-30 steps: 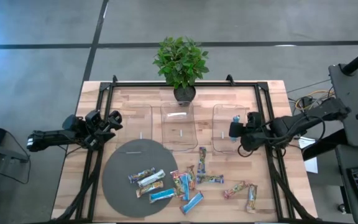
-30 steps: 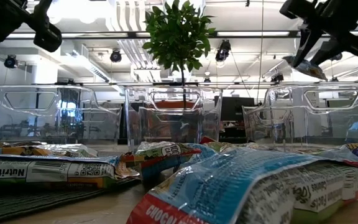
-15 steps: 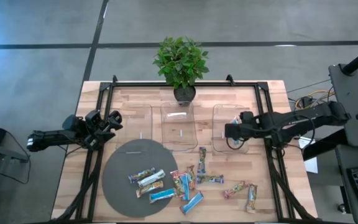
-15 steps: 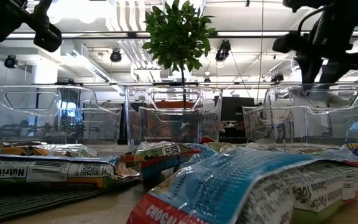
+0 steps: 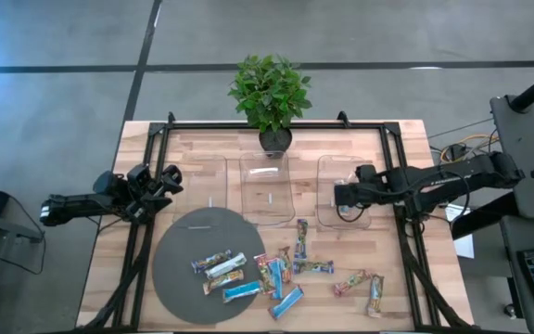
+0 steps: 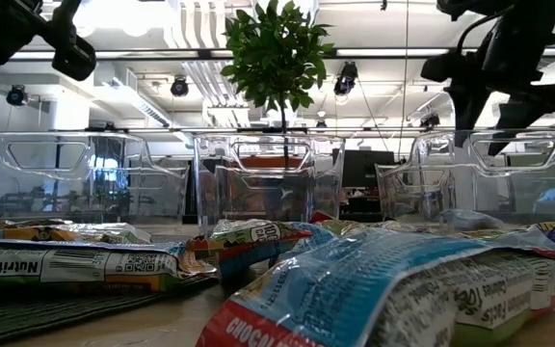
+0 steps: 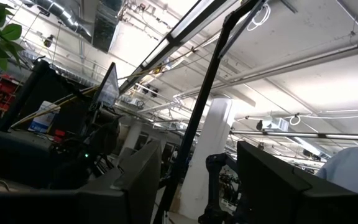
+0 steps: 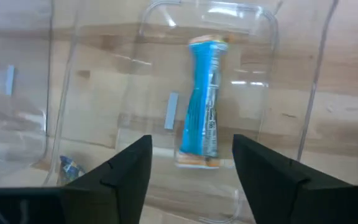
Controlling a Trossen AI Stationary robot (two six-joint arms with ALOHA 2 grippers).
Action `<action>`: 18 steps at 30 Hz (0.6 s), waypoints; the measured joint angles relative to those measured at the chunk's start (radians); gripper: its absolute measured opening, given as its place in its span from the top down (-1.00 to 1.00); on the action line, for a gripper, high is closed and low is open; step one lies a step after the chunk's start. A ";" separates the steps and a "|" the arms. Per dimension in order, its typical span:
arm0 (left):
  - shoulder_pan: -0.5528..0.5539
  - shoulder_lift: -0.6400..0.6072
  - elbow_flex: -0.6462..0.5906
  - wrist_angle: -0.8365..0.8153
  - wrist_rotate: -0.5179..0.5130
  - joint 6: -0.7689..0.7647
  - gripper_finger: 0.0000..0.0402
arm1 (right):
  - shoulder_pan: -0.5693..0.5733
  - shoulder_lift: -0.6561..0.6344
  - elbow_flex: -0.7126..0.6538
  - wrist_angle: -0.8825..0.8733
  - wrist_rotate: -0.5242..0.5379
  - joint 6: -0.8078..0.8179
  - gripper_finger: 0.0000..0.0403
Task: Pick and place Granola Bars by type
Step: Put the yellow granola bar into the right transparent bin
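My right gripper [image 8: 191, 180] hangs open above the clear right tray [image 5: 327, 213], fingers pointing down. A blue-and-white granola bar [image 8: 204, 106] lies flat on that tray's floor, straight below the fingers and clear of them. In the low view this gripper [image 6: 485, 120] stands above the tray's rim. The other granola bars [image 5: 281, 274] lie loose on the near part of the table, some on a dark round mat [image 5: 184, 246]. My left gripper [image 5: 163, 181] waits open in the air at the table's left edge.
Two more clear trays stand left of the right one: the middle tray [image 5: 267, 209] and the left tray [image 5: 213, 190]. A potted plant [image 5: 269, 93] stands at the far edge behind the middle tray. Black frame rails [image 5: 142, 232] run along both table sides.
My right gripper has moved a little toward the table's left, over the right tray, and has tipped its fingers down. It has opened and let go of the blue bar, which has fallen and now lies on the tray's floor.
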 joint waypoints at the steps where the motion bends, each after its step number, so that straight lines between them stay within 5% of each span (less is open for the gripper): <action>1: 0.000 0.000 0.000 0.000 0.000 0.000 0.04 | 0.000 0.000 0.001 -0.001 0.000 -0.021 -0.10; 12: 0.000 0.000 0.000 0.000 0.000 0.000 0.04 | 0.017 0.000 0.054 0.012 -0.003 -0.344 -0.16; 18: 0.000 0.000 0.000 0.000 0.000 0.000 0.04 | 0.048 0.002 0.079 0.190 -0.038 -0.491 -0.12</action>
